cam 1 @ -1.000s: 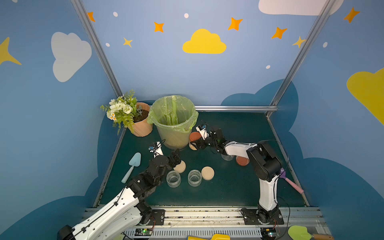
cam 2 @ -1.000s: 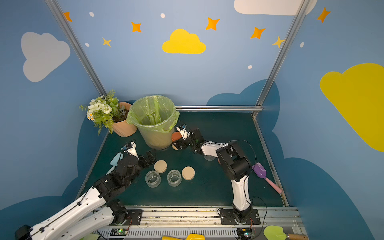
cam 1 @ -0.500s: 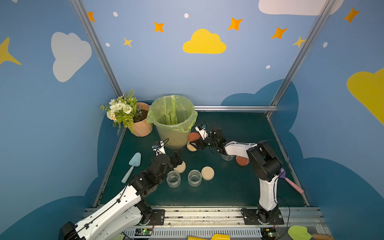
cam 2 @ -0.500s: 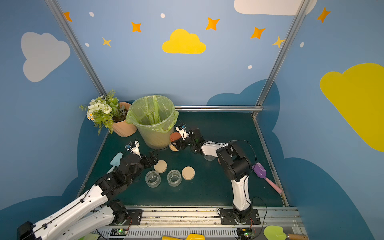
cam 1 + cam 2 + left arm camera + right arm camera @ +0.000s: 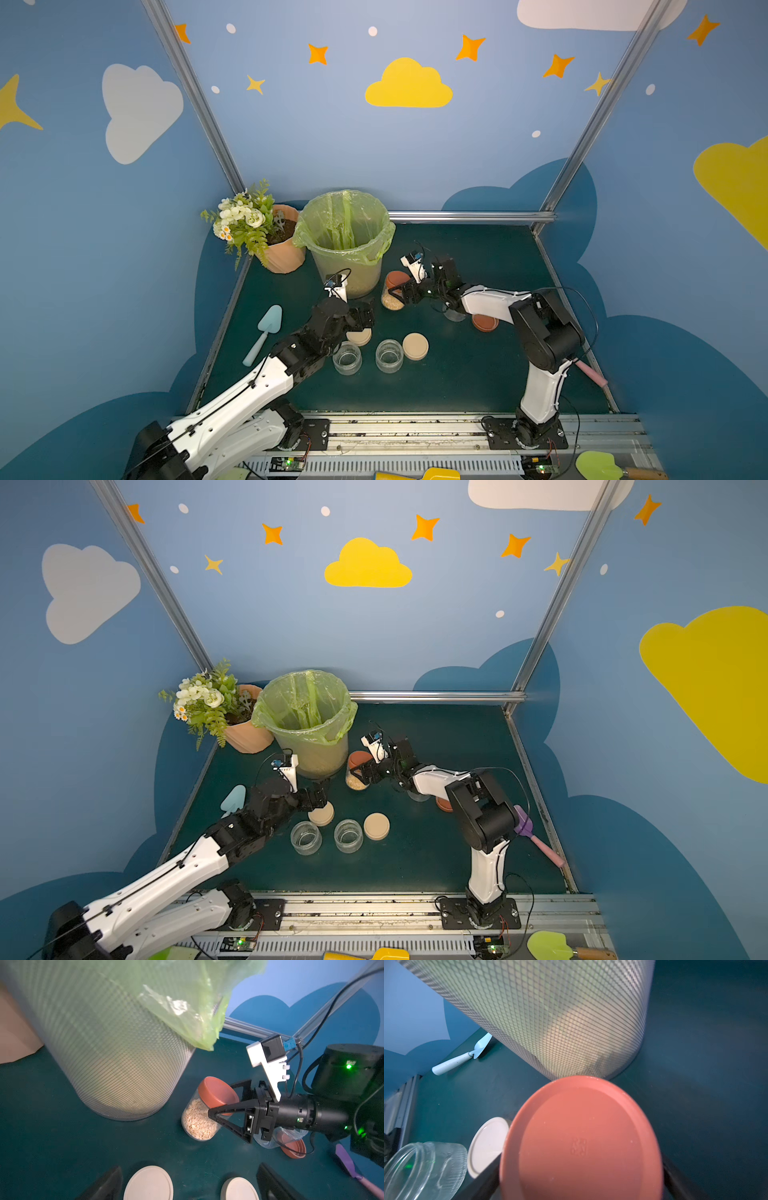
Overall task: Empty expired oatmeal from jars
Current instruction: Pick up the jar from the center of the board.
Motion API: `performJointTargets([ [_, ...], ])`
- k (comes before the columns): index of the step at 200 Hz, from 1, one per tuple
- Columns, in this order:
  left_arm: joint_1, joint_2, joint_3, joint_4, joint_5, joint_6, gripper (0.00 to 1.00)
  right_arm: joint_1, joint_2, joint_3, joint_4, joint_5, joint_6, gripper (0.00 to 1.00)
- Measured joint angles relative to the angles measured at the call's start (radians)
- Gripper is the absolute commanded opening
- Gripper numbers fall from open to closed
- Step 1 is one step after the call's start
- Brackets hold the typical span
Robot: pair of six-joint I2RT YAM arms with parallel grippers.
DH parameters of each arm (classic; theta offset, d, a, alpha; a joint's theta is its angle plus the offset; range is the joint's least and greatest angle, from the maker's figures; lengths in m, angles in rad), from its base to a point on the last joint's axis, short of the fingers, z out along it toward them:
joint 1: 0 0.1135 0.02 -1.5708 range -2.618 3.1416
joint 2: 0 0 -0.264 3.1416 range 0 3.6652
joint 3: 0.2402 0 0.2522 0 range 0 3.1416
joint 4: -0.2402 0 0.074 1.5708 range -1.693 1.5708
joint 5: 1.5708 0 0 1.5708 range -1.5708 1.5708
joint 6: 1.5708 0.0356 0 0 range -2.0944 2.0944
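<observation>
A glass jar [image 5: 392,300] half full of pale oatmeal [image 5: 197,1121] stands just right of the bin under a rust-orange lid [image 5: 217,1093]. My right gripper [image 5: 397,289] is shut on this jar near its lid, one finger on each side [image 5: 365,771]. The lid [image 5: 581,1140] fills the right wrist view between the fingers. My left gripper [image 5: 365,318] hangs open and empty over a beige lid [image 5: 359,336], its fingers [image 5: 108,1184] spread wide. Two empty jars [image 5: 347,357] [image 5: 389,354] stand in front, with another beige lid [image 5: 415,345] beside them.
The mesh bin with a green bag [image 5: 345,241] stands at the back, a flower pot [image 5: 278,245] to its left. A third empty jar [image 5: 454,313] and a loose rust lid [image 5: 485,322] lie under the right arm. A pale trowel [image 5: 264,332] lies left, a purple spatula [image 5: 536,837] right.
The right gripper has moved the oatmeal jar right and toward the front, away from the bin. The left arm has crept forward and to the right, toward that jar, still open.
</observation>
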Motion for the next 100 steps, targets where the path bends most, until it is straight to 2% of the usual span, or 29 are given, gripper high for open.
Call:
performJointTargets([
  [64,0.000,0.271,0.089,0.053,0.149,0.166,1.00,-0.058,-0.050,-0.053,-0.016,-0.034,0.040,0.40],
  [100,-0.002,0.361,0.083,0.130,0.213,0.247,1.00,-0.072,-0.053,-0.056,-0.016,-0.048,0.059,0.39],
])
